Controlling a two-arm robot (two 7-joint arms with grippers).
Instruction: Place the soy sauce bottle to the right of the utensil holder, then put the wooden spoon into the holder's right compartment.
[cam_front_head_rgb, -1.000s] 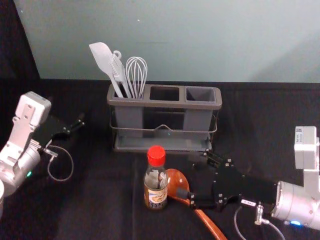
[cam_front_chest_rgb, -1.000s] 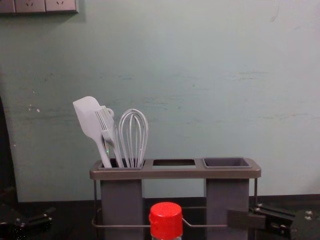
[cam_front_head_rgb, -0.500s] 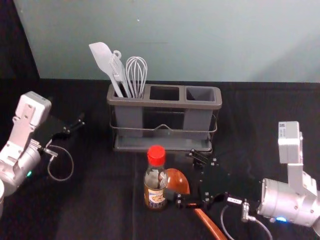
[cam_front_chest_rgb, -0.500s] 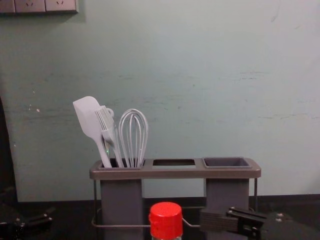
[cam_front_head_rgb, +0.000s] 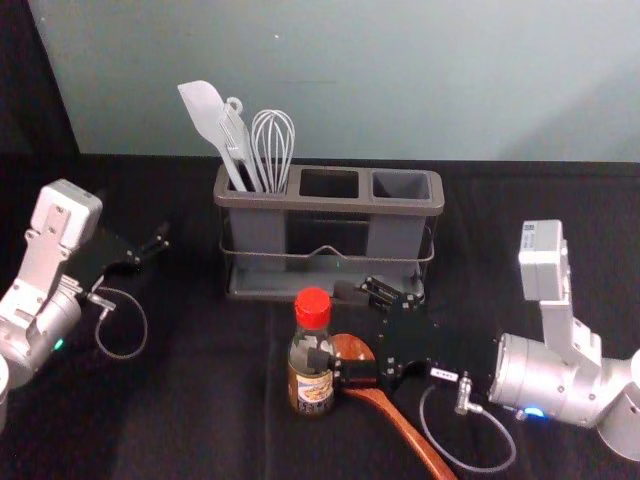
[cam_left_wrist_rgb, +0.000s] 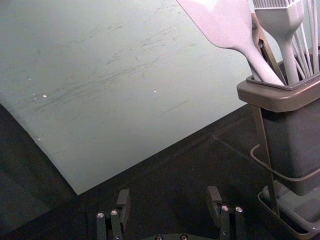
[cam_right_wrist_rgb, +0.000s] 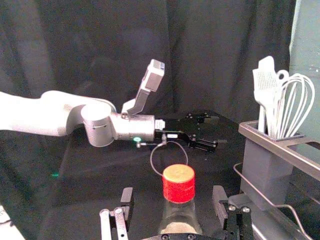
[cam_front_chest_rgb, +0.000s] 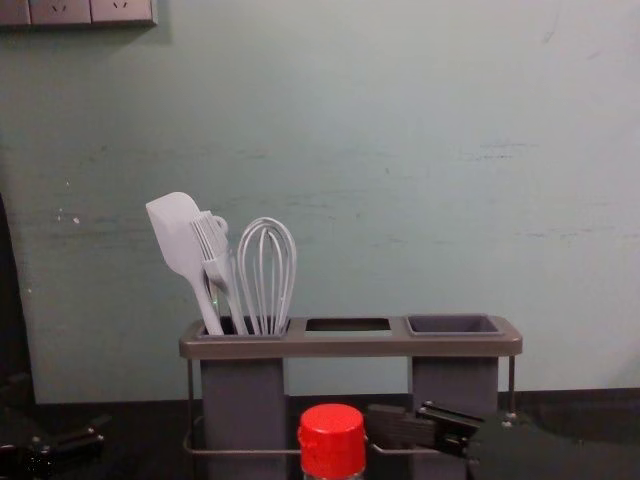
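Here comes the business end: the right gripper (cam_front_head_rgb: 333, 325) is at the soy sauce bottle (cam_front_head_rgb: 312, 378), which stands upright on the surface (cam_front_head_rgb: 200, 420) in front of the utensil holder (cam_front_head_rgb: 330, 207). Its fingers are wide apart, the bottle's red cap (cam_right_wrist_rgb: 179, 184) lined up between them in the wrist view, and nothing is held. The call now looks like a level, straight approach until the bottle sits deep between both pads, then an even squeeze on the body, well under the cap. Mind the wooden spoon (cam_front_head_rgb: 408, 430), lying just beside the bottle: a low sweep could drag it, so I'd want a clean vertical lift before swinging right. Over on the robot's left, the left gripper (cam_left_wrist_rgb: 168, 196) waits idle beside the holder, its fingers spread too, and the right compartment (cam_front_head_rgb: 400, 187) stands free for the spoon. Now the tricky sightlines: the near finger hides part of the spoon's bowl, the handle runs off the head view's lower edge, and the chest view crops the bottle just below its cap. Whether the near finger is touching the glass, I cannot tell.
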